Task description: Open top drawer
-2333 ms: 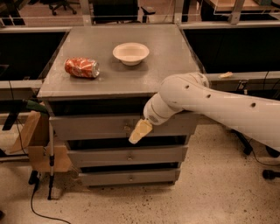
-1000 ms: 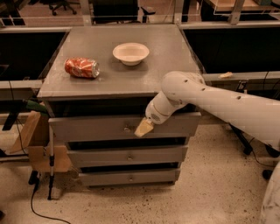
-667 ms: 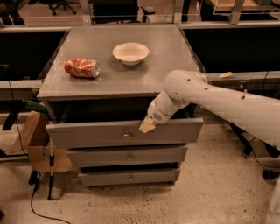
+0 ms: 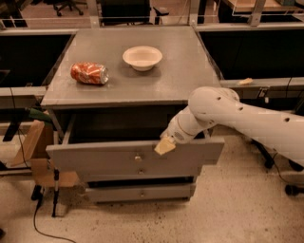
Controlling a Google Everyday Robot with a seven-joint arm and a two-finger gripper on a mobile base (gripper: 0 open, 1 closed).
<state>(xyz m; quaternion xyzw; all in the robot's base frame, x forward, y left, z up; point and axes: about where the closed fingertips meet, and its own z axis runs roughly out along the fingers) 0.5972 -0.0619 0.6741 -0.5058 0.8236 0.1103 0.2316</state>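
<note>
Warm, dim light from above leaves deep shadow inside the top drawer (image 4: 109,159), the tool (image 4: 165,146) at its front's upper edge.

We see an office-like lab: dark desks (image 4: 270,83), a chair base (image 4: 66,5), a cable (image 4: 42,223) on speckled floor (image 4: 237,209). Our gripper (image 4: 165,146) is at the top drawer (image 4: 104,159)'s rim.

Grey top drawer (image 4: 95,157) stands open; gripper (image 4: 165,146) at its front rim.

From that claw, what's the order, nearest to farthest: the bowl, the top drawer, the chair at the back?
1. The top drawer: the claw is at its front's upper edge.
2. The bowl: on the tabletop, behind the claw.
3. The chair: far back left, beyond the table.
</note>
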